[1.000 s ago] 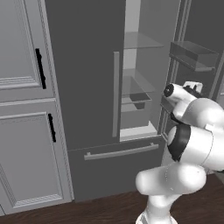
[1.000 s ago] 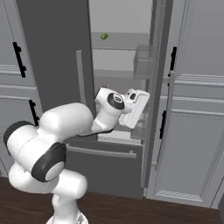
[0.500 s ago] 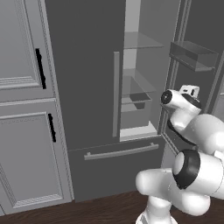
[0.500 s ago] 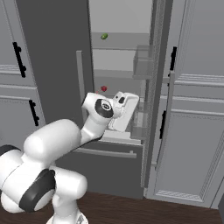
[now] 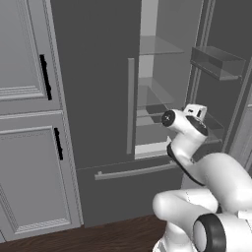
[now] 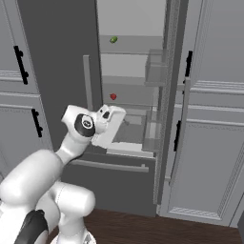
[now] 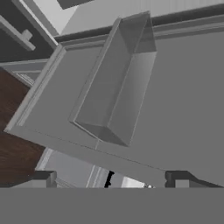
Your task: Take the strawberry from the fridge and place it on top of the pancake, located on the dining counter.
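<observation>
The fridge stands with its right door swung open and its left door closed. A tiny red strawberry lies on the middle glass shelf. My gripper hangs in front of the opening, below and apart from the strawberry. It faces the open door, and a clear door bin lies ahead of it. In the hand view my gripper is open, with its two dark fingertips wide apart and nothing between them. The pancake and the dining counter are out of view.
A small green fruit sits on the upper shelf. The open door carries clear bins. Grey panelled cabinets flank the fridge. A bottom drawer with a bar handle sits below, above the dark wood floor.
The arm has folded back and the hand has drawn a little away from the shelves and lower. The strawberry, hidden behind the hand a second ago, now shows.
</observation>
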Robot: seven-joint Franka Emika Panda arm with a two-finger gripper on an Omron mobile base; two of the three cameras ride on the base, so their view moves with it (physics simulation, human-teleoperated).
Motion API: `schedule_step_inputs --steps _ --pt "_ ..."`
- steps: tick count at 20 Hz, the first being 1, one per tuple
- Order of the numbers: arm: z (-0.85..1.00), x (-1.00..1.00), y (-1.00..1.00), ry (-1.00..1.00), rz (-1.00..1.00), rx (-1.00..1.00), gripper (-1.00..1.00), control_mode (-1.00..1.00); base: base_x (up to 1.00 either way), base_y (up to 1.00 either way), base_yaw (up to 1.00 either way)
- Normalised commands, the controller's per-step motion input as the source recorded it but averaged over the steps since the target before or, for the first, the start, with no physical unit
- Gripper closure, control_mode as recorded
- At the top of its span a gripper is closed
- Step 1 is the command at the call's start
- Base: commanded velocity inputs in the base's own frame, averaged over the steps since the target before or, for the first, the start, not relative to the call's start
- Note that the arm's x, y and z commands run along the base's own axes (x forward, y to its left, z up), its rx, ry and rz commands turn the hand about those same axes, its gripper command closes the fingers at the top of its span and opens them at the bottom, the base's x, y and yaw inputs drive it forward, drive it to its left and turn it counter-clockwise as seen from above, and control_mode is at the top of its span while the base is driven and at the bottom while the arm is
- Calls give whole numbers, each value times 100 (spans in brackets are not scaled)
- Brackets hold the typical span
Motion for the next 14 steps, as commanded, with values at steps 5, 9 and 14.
schedule_step_inputs --steps 5,9,14 --pt "-2 0 99 -4 -11 64 -100 -100 0 0 0" --pt "-14 1 100 -9 -14 70 -100 -100 0 0 0" --pt "-3 7 83 -23 -24 71 -100 -100 0 0 0"
